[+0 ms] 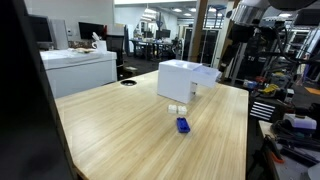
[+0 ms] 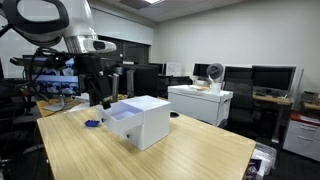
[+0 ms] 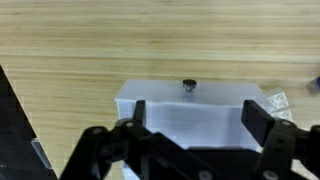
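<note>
**Figure.** 1 robot arm at 1 wooden table point(image 1: 120, 135), seen from 3 cameras.

(a) Wrist view: the gripper point(image 3: 195, 108) hangs above 1 white box point(image 3: 190, 120). Its 2 black fingers point(image 3: 139, 108) are spread wide, about as far apart as the box is long, and hold nothing. 1 small dark knob point(image 3: 188, 85) sits at the box's far edge. 2 pale pieces lie on the wood just beside the box's corner; any print on them is too small to read.

(b) In both exterior views the white box stands near the middle of the table. 1 small blue object point(image 1: 183, 125) lies on the wood near the box, apart from it. In an exterior view the gripper point(image 2: 103, 98) hangs over the end of the box point(image 2: 145, 122) nearest the blue object point(image 2: 92, 123).

(c) Background: 1 white cabinet point(image 2: 200, 103) stands beyond the table. Nothing on the box itself can be read as writing.
</note>
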Robot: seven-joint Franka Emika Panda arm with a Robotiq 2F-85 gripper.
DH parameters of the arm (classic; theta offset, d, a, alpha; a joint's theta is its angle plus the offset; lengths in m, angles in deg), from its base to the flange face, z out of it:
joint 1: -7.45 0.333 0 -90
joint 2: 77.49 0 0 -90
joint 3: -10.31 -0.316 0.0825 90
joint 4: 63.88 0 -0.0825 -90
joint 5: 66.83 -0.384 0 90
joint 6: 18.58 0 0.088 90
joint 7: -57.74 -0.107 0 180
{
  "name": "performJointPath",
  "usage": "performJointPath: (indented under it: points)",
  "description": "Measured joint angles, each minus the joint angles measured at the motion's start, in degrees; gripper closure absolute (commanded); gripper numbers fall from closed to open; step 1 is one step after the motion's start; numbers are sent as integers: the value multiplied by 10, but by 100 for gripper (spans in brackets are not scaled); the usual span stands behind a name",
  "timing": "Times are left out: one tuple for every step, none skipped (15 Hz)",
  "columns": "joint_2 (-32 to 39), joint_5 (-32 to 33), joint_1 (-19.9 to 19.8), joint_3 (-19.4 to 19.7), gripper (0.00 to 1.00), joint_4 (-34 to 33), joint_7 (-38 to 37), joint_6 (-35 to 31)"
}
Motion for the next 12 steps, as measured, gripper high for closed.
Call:
performJointPath:
  points:
    - [0,-1,0,1,43,-2,0,-4]
    - [1,-2,1,3,50,-2,0,-10]
    - [3,-3,2,6,58,-2,0,-19]
    - [7,-4,3,11,65,-1,0,-30]
    - [12,-5,5,17,70,-1,0,-43]
    - [18,-6,8,22,76,-1,0,-58]
    - [26,-6,9,27,84,-1,0,-75]
    - [35,-6,11,32,89,0,1,-94]
    - [43,-6,14,37,96,0,1,-111]
    - [54,-7,16,41,98,0,1,-128]
    - [62,-8,18,43,100,0,2,-140]
    - [69,-10,21,45,100,0,2,-146]
